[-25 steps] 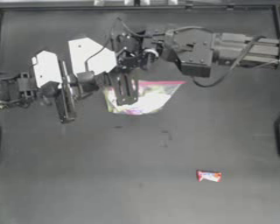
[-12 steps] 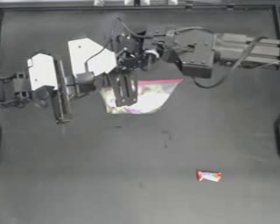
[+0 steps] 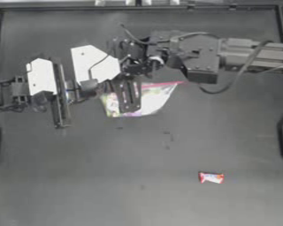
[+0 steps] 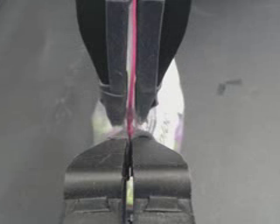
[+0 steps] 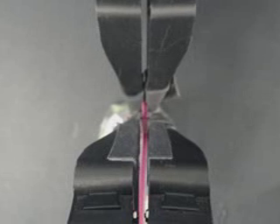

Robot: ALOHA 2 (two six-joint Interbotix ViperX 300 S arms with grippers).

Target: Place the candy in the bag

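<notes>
Table: dark work surface, carrying both arms and the task items.

Right arm: reaching in from the right along the far half of the table, ending beside the bag's top edge.

Left arm: reaching in from the left, white housings showing, ending at the same top edge.

Bag: clear plastic with white, green, purple and yellow showing through, hanging between the two grippers near the table's middle, toward the far side. Its pink strip is running edge-on between both pairs of jaws.

Left gripper: jaws pressing together on the pink strip, pinching the bag's top edge.

Right gripper: jaws likewise closing tight on the same strip, facing the left gripper, tips nearly meeting.

Candy: small wrapped sweet, red ends and whitish middle, lying alone on the table toward the near right, well apart from the bag and both grippers.
</notes>
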